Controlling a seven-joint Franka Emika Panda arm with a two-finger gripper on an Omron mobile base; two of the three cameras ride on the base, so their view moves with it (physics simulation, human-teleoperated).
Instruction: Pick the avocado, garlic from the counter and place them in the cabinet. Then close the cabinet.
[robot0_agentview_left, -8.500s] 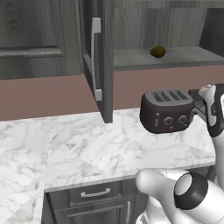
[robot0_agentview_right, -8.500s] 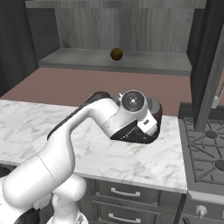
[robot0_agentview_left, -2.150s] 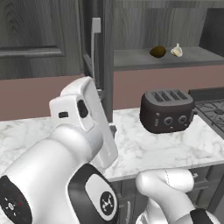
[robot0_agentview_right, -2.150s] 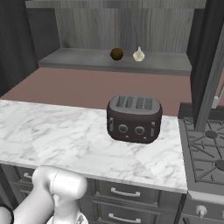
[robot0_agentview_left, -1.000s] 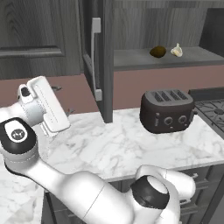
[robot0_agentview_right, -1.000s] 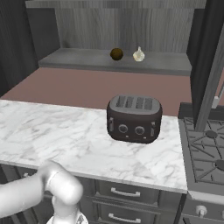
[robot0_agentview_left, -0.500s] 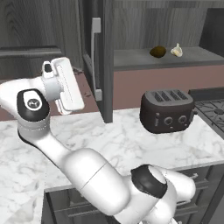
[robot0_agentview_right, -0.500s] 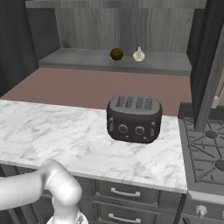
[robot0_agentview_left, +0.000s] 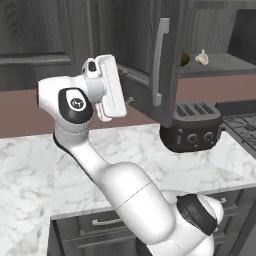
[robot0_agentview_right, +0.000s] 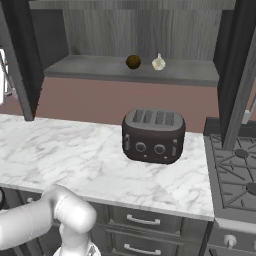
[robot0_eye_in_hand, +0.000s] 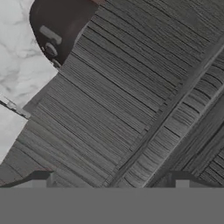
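The dark avocado (robot0_agentview_right: 133, 61) and the pale garlic (robot0_agentview_right: 158, 63) lie side by side on the grey shelf of the cabinet (robot0_agentview_right: 100, 67), whose doors stand open. In the left base view the avocado (robot0_agentview_left: 184, 59) peeks out from behind the open left door (robot0_agentview_left: 147, 60), with the garlic (robot0_agentview_left: 201, 57) to its right. My gripper (robot0_agentview_left: 121, 95) is raised above the counter (robot0_agentview_left: 130, 150), just left of that door and level with its silver handle (robot0_agentview_left: 159, 62). In the hand view the gripper (robot0_eye_in_hand: 111, 181) is open and faces the door's wood grain up close, with nothing between its fingers.
A dark toaster (robot0_agentview_right: 152, 135) stands on the counter (robot0_agentview_right: 60, 150) under the cabinet. A stove (robot0_agentview_right: 235, 170) adjoins the counter at the right. The cabinet's right door (robot0_agentview_right: 242, 70) hangs open above the stove. Drawers (robot0_agentview_right: 142, 220) run below the worktop.
The arm has swung up and to the right, carrying the hand from the far left over the counter to beside the open left door. Avocado, garlic and toaster have not moved.
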